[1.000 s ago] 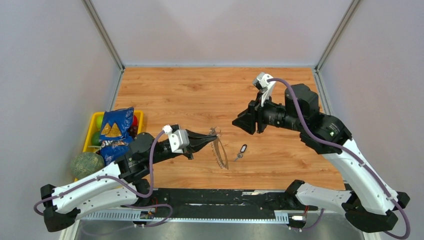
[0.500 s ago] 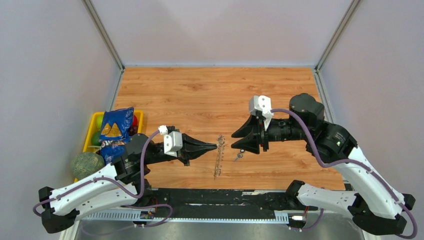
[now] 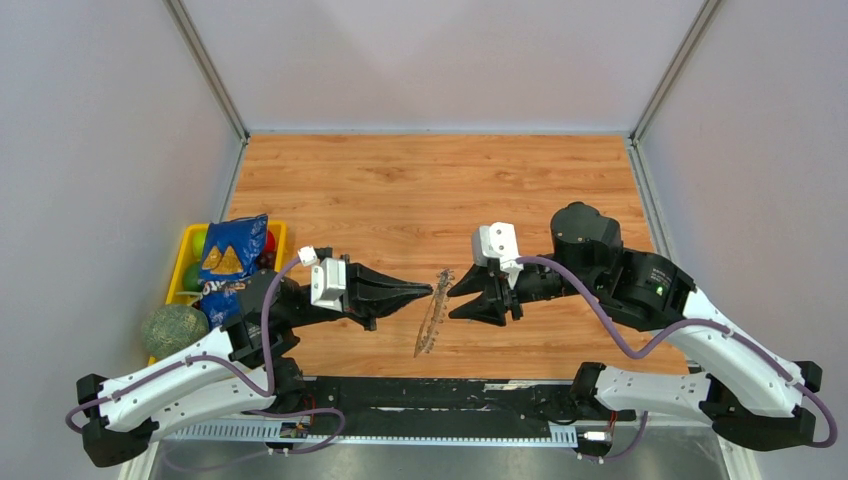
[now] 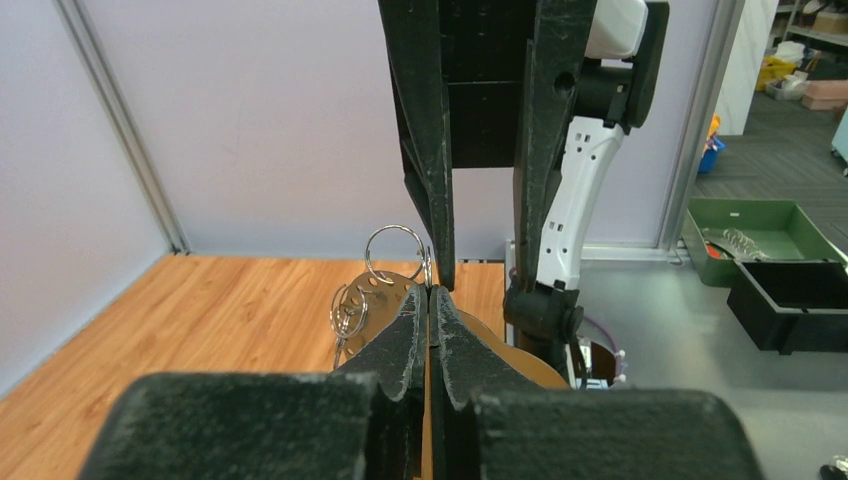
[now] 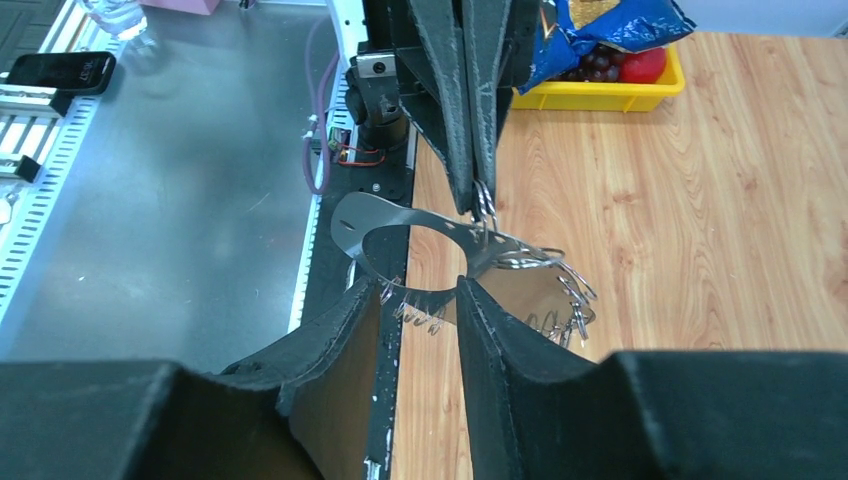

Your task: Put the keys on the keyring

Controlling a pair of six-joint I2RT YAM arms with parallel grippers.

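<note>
The left gripper (image 4: 430, 300) was pressed fully together on the rim of the keyring (image 5: 352, 228), pinching the flat grey hoop at its edge and holding it up off the table (image 3: 400, 180), so that from above it showed almost edge-on. In the right wrist view the hoop's open centre faced the right gripper (image 5: 420, 290), with small split rings (image 5: 560, 295) bunched along its rim. The right gripper's jaws stood partly apart, their tips just short of the hoop's near rim; nothing could be seen between them, and whether a pad touched the metal could not be told. No key was visible in any view; one may have lain under the right arm. The step in hand seemed to be bringing the two grippers together at the hoop. To do it well, the left grip should probably hold the hoop steady and not twist, while the right comes in slowly along one line, since the thin rim could swing or slip out of the pinch if nudged from the side. Well off to the left sat a yellow bin (image 3: 190, 245) with a blue snack bag (image 3: 232, 262).
</note>
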